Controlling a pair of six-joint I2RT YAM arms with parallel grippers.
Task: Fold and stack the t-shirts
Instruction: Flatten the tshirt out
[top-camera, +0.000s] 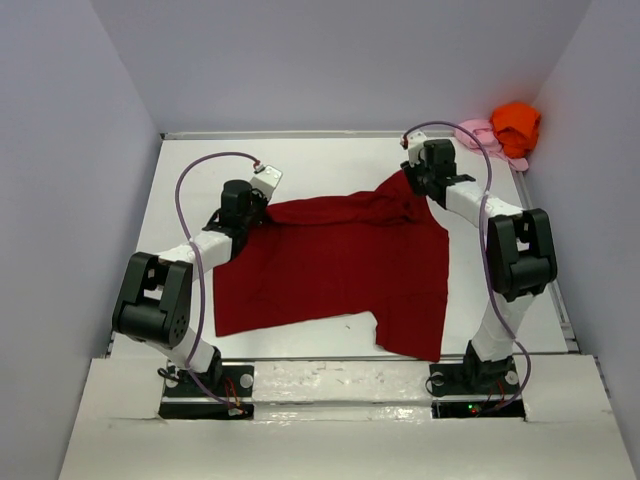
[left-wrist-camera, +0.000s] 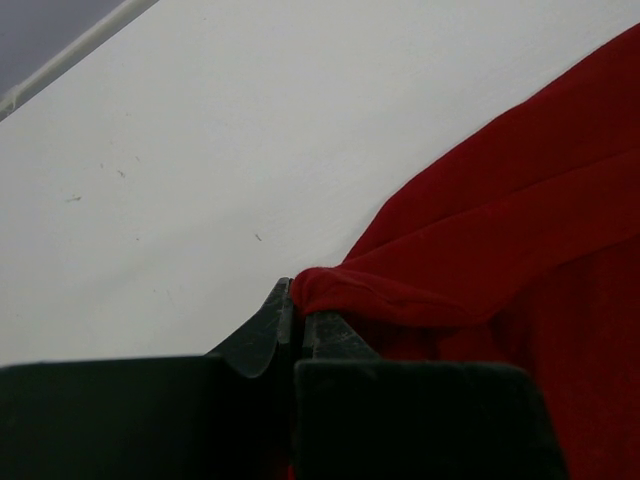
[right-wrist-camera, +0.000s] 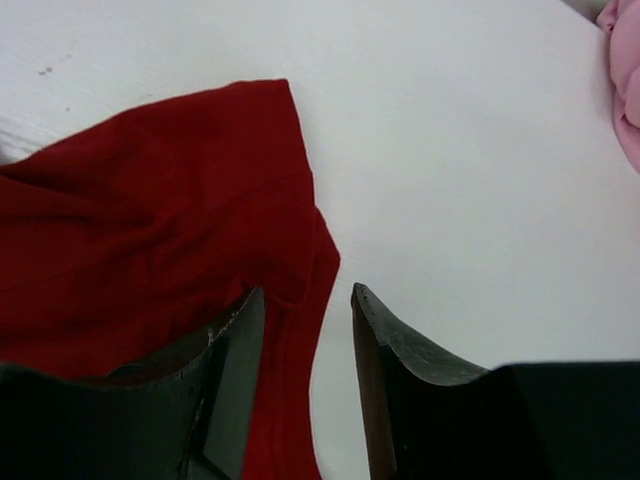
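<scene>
Both arms reach forward, low. Your left end effector (left-wrist-camera: 297, 308) clamps the shirt (top-camera: 330, 262) — right end effector (right-wrist-camera: 307, 298) wide over its edge.

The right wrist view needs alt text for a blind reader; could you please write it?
The right gripper hangs open over the edge of a dark red t-shirt, one finger above cloth, the other above the white table. A pale pink shirt shows at upper right.

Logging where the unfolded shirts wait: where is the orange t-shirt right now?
In the top external view, the orange t-shirt lies bunched in the far right corner of the table, right against the pale pink t-shirt.
</scene>
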